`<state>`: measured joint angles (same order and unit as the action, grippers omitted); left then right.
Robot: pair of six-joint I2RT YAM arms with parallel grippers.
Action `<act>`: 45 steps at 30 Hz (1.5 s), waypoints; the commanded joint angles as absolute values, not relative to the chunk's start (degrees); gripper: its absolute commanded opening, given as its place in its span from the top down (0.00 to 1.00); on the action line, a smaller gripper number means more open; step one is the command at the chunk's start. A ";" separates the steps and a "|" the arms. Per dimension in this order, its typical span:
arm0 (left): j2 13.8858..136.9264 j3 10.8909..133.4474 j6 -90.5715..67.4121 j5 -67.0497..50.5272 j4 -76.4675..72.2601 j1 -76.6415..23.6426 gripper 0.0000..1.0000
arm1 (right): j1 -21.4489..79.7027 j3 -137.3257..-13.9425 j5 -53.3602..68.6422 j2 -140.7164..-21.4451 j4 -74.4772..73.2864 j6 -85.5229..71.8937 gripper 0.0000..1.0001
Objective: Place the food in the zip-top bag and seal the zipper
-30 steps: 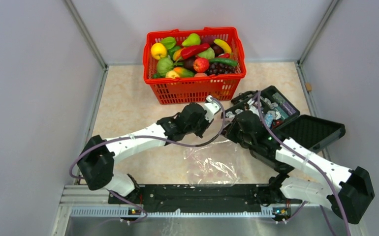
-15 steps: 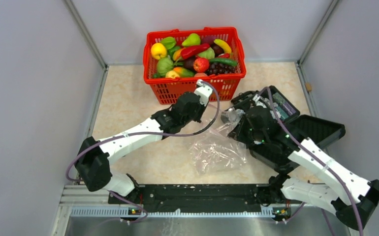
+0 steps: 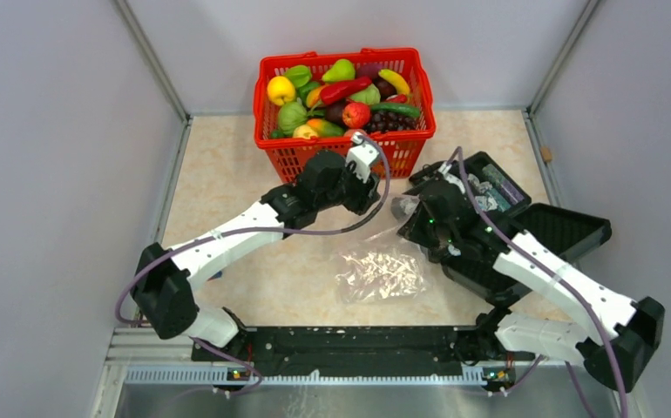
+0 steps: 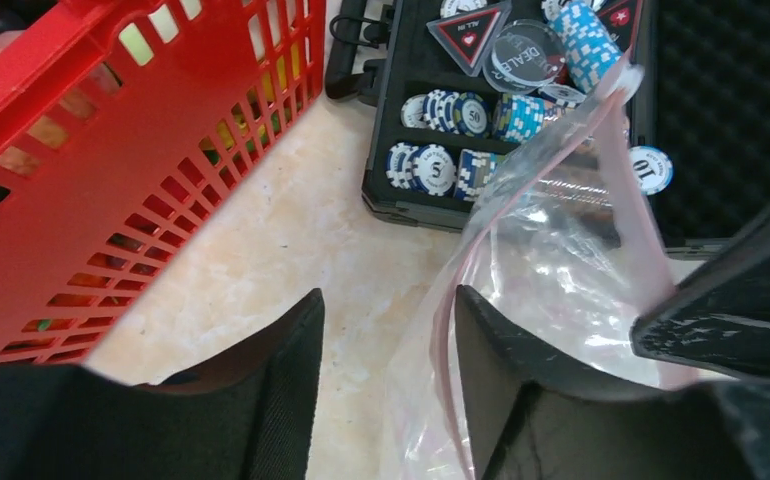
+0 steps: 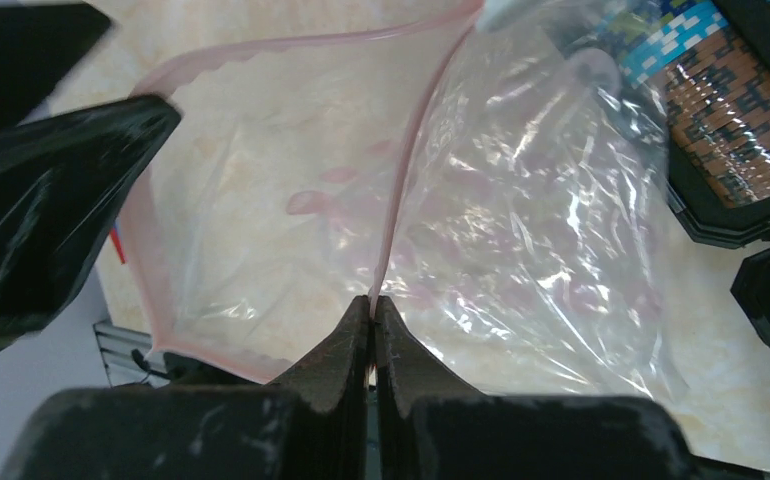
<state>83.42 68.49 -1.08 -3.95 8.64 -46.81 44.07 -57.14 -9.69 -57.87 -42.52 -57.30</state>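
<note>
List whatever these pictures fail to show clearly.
Top view: lower food in the basket, buried under the top layer; zipper, too thin to trace.
Left wrist: food blurred behind the basket wall.
Right wrist: case cut off by the right edge and veiled by the bag.

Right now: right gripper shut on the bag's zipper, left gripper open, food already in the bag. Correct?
No. Top view shows the food in the red basket; the zip-top bag is empty. Rest holds: right gripper shut on the zipper, left gripper open.

Bright even lt, soft shadows, glare on bag.
</note>
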 commanded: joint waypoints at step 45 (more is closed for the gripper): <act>117.86 116.99 9.23 -41.14 12.07 -10.26 0.05 | 39.94 -55.88 -0.41 -71.57 -19.71 -58.28 1.00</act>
